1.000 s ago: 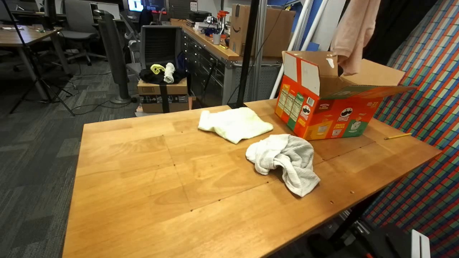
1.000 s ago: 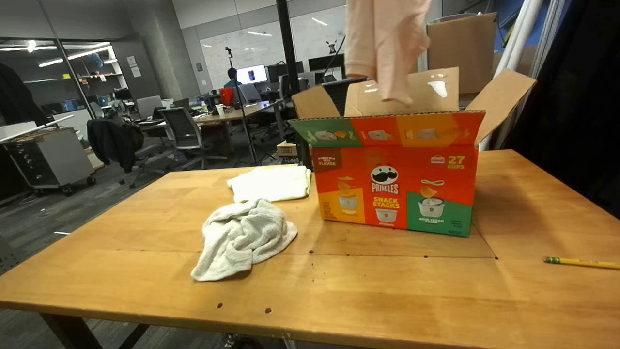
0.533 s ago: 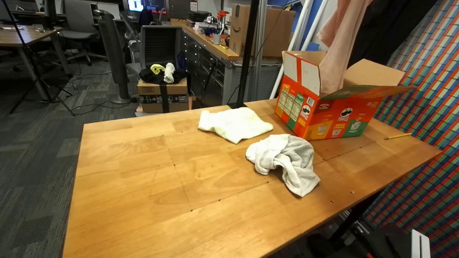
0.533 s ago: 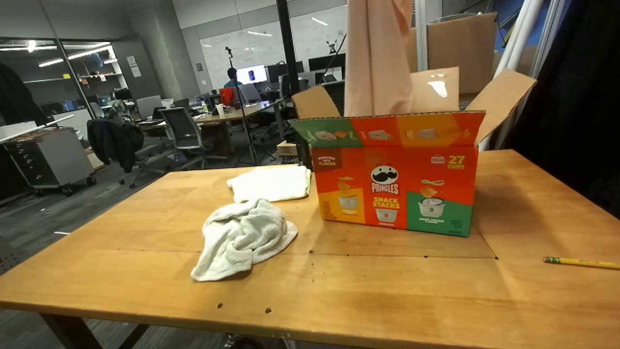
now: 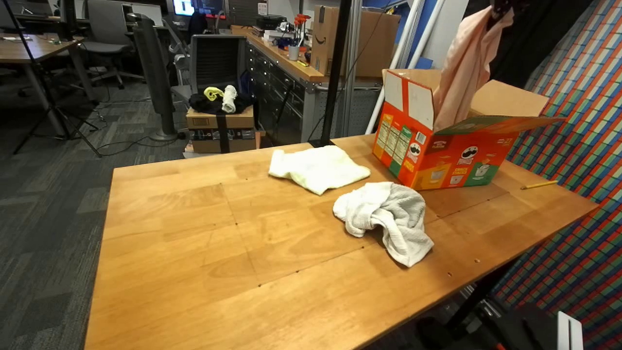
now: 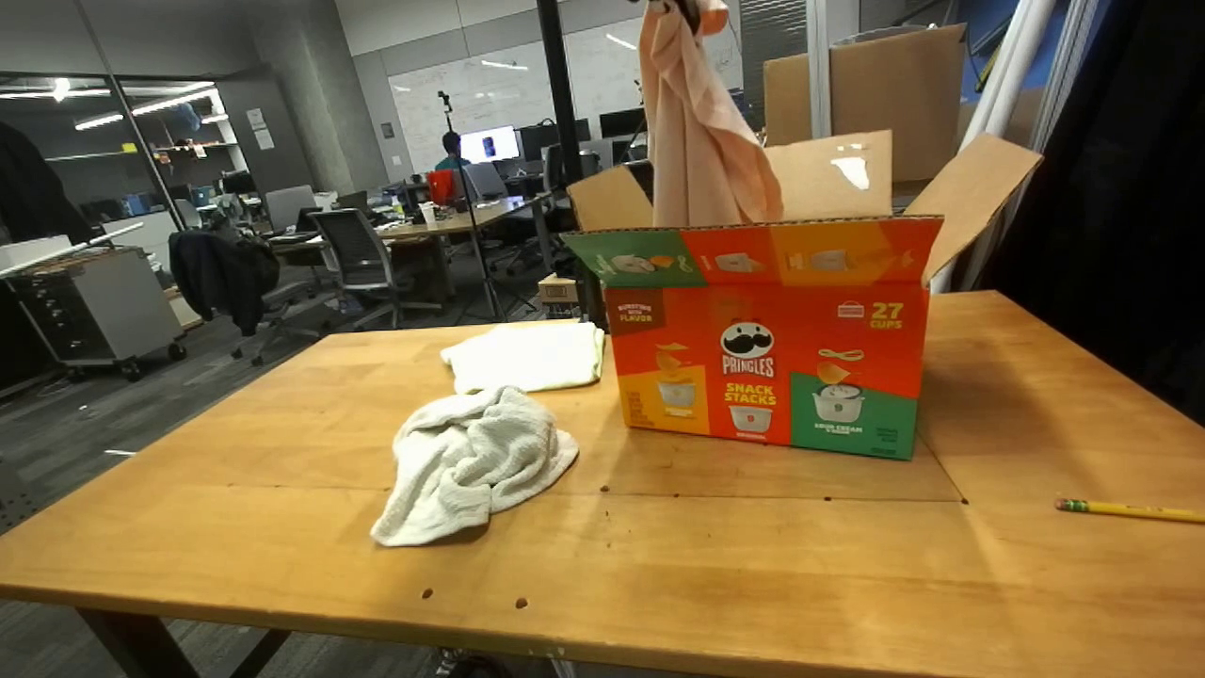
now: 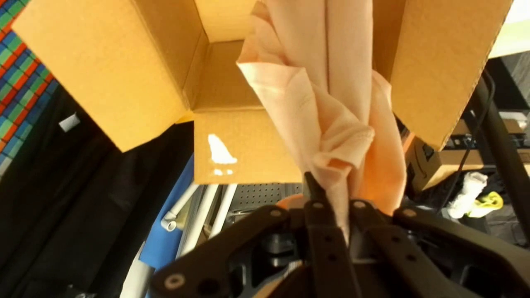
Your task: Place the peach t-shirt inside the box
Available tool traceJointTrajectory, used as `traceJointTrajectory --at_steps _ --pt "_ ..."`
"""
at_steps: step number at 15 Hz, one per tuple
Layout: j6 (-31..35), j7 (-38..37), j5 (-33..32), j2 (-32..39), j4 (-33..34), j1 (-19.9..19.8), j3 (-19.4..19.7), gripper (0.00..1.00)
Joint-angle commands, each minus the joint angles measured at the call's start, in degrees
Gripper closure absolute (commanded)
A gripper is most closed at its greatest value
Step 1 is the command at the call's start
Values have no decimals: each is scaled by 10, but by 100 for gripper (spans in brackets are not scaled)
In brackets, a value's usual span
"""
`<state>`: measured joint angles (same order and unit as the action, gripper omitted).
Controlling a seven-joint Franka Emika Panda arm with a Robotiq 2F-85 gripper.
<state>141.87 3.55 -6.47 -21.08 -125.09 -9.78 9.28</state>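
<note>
Peach t-shirt [image 6: 701,137] above table [image 5: 272,243], seemingly office [image 6: 372,104].

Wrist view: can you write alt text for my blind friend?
A black robot gripper pinches a gathered peach t-shirt that hangs over the inside of an open cardboard box and runs off the picture's top edge. The box's flaps are spread; beyond them show white pipes and, at upper left, a multicoloured brick-patterned surface.

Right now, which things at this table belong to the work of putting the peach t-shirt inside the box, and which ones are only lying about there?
For the job:
Peach t-shirt, hanging down
Pincer, shut on the t-shirt
Pringles box, open at the top

Just lying about:
Crumpled whitish cloth
Pale yellow cloth, fairly flat
Yellow pencil
</note>
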Motion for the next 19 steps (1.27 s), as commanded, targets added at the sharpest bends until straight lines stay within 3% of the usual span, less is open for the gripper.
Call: traceJointTrajectory --at_steps 1,2,3,4,7,19 --pt "-20 17 1 -36 -48 8 -5 99" --pt "-27 20 3 -37 -54 11 -6 99" --pt "-16 9 1 -12 -35 5 -3 71" --pt "-17 9 1 -12 -40 5 -4 94" --pt "-17 9 1 -9 -42 5 -3 71" --pt "-17 9 1 -9 -42 5 -2 70"
